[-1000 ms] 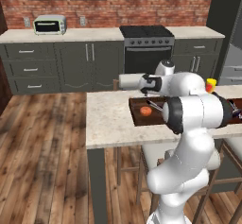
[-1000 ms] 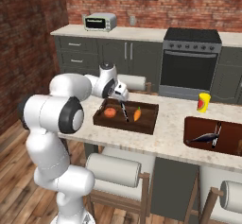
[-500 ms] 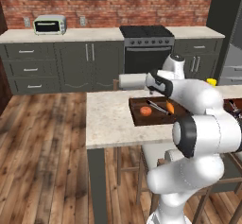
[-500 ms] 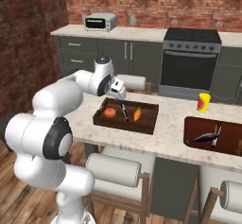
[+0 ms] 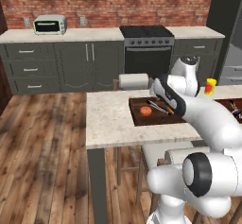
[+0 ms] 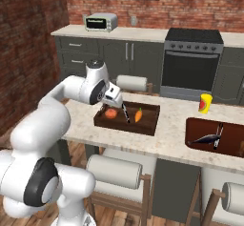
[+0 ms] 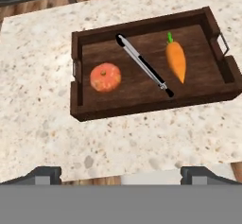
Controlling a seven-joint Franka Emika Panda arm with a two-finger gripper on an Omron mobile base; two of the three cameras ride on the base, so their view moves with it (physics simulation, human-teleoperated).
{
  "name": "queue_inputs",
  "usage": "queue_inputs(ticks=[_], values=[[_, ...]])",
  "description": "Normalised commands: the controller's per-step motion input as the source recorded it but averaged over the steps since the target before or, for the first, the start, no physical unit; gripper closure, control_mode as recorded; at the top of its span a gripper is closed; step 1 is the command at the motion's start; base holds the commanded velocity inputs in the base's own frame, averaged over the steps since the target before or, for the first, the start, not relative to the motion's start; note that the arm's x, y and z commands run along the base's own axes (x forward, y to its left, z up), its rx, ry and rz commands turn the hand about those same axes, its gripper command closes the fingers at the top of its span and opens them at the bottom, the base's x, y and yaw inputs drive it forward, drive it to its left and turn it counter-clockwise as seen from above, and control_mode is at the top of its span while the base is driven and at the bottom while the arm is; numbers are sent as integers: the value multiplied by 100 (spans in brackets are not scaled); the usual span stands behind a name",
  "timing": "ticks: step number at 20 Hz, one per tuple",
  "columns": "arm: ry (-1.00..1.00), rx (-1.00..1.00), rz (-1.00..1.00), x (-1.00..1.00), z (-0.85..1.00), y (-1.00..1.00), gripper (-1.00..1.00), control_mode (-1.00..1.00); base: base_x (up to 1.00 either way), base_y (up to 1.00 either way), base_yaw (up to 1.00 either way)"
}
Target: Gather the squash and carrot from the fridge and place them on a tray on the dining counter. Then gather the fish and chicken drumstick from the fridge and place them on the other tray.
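1. Since earlier, arm shifts but stays near tray; gripper [image 7: 121,173] wide open, empty.
2. Squash [image 7: 105,77] and carrot [image 7: 176,61] lie in tray [image 7: 142,105], beside tongs.
3. Risk: moving arm clips tray.

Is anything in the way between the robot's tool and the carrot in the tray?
Nothing visible. The open tool hangs above the counter's near edge; the carrot lies uncovered in the tray, beside tongs.

Arm [image 6: 71,89] outstretched, jaws apparently spread wide
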Motion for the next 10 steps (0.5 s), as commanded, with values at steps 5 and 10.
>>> queue_inputs(ticks=[5, 10], values=[[0, 0, 0, -58, 31, 8, -100, -100, 0, 0, 0], [0, -2, 0, -54, 29, 13, -100, -100, 0, 0, 0]])
